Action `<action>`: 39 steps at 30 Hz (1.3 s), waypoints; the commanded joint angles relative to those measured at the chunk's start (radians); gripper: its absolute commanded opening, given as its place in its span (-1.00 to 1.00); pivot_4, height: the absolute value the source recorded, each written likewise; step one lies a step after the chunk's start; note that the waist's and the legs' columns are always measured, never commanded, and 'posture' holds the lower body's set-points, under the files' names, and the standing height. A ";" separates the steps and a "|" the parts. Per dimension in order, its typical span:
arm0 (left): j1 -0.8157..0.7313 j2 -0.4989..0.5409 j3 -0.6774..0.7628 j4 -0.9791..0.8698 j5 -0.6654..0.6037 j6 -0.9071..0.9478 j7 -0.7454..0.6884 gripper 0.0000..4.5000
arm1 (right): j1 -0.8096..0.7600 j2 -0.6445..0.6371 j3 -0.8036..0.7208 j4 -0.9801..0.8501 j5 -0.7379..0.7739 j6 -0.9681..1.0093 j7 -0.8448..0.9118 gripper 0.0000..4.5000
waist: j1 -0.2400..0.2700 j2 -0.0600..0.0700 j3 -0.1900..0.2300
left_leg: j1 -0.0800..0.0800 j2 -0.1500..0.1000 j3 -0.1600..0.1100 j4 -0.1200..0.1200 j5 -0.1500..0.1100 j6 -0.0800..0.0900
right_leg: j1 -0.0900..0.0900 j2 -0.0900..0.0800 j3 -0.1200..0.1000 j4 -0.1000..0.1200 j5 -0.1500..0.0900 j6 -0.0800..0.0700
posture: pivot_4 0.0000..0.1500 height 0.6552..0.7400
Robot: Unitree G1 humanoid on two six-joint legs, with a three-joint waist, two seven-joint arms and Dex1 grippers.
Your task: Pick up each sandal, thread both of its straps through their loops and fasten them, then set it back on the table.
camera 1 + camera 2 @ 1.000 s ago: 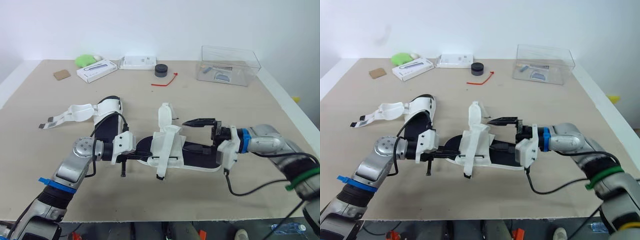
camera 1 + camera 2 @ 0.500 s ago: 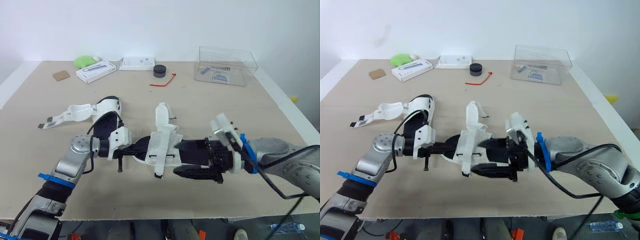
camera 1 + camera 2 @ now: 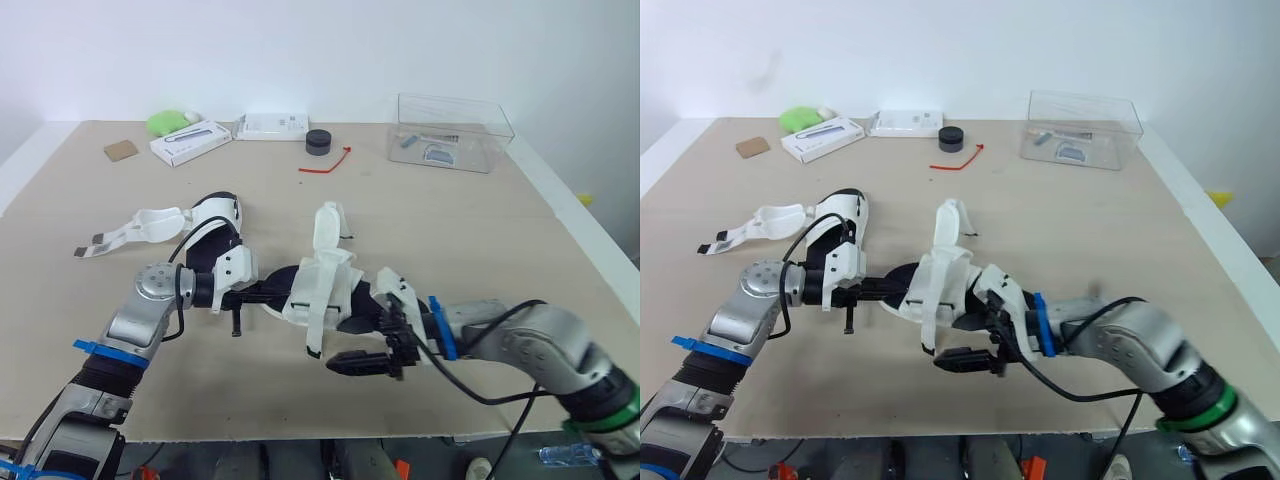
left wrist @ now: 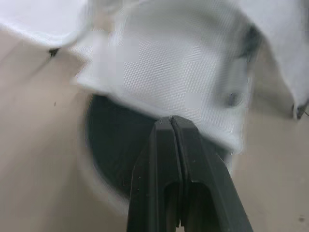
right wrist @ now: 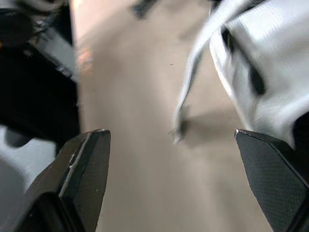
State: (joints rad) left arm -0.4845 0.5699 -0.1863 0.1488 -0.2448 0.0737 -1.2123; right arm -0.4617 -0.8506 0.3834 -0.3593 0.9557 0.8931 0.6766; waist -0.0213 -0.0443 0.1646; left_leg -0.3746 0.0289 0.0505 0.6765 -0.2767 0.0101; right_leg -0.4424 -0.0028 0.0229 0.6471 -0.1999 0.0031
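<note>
Okay, nearest: R gripper (image 5: 170,133) low by table (image 3: 480,230) front edge, jaws wide, nothing held, one finger beside the sandal (image 3: 322,285). Sandal sits mid-table, white straps (image 3: 328,225) unfastened, one sticking up. L gripper (image 4: 170,121) jaws pressed together, tips at sandal's toe end. Second sandal (image 3: 215,222) just beyond, straps splayed. Clear box (image 3: 455,130) far back.

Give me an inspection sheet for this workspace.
Surface: beige table.
Job's things: near sandal between the hands, one strap standing up; far sandal, straps lying open.
Clutter: green lump, long white box, flat white box, black puck, red tie, clear box, brown card.
Hands: left hand shut at the near sandal's toe; right hand open at its heel end.
Cables: left arm cable; right arm cable.
Surroundings: white wall.
</note>
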 commanded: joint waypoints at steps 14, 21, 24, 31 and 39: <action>0.016 -0.008 0.016 -0.045 -0.007 0.008 0.018 -1.00 | -0.051 0.122 -0.147 0.006 -0.053 0.137 0.099 0.97 | 0.000 0.000 0.000 | -0.001 0.000 0.000 0.000 0.000 0.000 | 0.000 0.000 0.000 -0.001 0.000 0.000 | 1.00 1.00; 0.011 -0.023 0.017 -0.044 -0.010 0.011 0.039 -1.00 | -0.059 0.195 -0.145 -0.039 -0.076 0.235 0.011 0.97 | 0.000 0.000 0.000 | -0.001 0.000 -0.001 0.000 0.000 0.000 | 0.000 -0.001 0.000 -0.001 0.000 0.000 | 1.00 1.00; 0.015 -0.025 0.018 -0.048 -0.009 0.011 0.041 -1.00 | -0.060 0.222 -0.144 -0.026 -0.109 0.245 -0.019 0.97 | 0.000 0.000 0.000 | -0.001 -0.001 -0.001 0.000 0.000 0.000 | 0.000 -0.001 0.000 -0.001 0.000 0.000 | 1.00 1.00; 0.026 -0.026 0.019 -0.062 -0.012 0.018 0.049 -1.00 | -0.042 0.260 -0.174 -0.036 -0.113 0.296 -0.051 -0.19 | 0.000 0.000 0.000 | -0.001 -0.001 -0.001 0.000 0.000 0.000 | 0.000 -0.001 0.000 -0.001 0.000 0.000 | 1.00 1.00; 0.032 -0.022 0.015 -0.062 -0.010 0.018 0.047 -1.00 | -0.057 0.297 -0.252 -0.034 -0.022 0.422 -0.057 -0.97 | 0.000 0.000 0.000 | -0.002 -0.001 -0.001 0.000 0.000 0.000 | 0.000 -0.001 -0.001 -0.001 0.000 0.000 | 1.00 1.00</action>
State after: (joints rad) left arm -0.4548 0.5440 -0.1861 0.1178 -0.2444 0.0938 -1.1645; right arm -0.4987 -0.5626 0.1768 -0.3769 0.8969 1.2978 0.6223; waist -0.0211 -0.0443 0.1646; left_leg -0.3761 0.0279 0.0491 0.6767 -0.2770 0.0105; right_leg -0.4423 -0.0037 0.0221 0.6465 -0.1999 0.0035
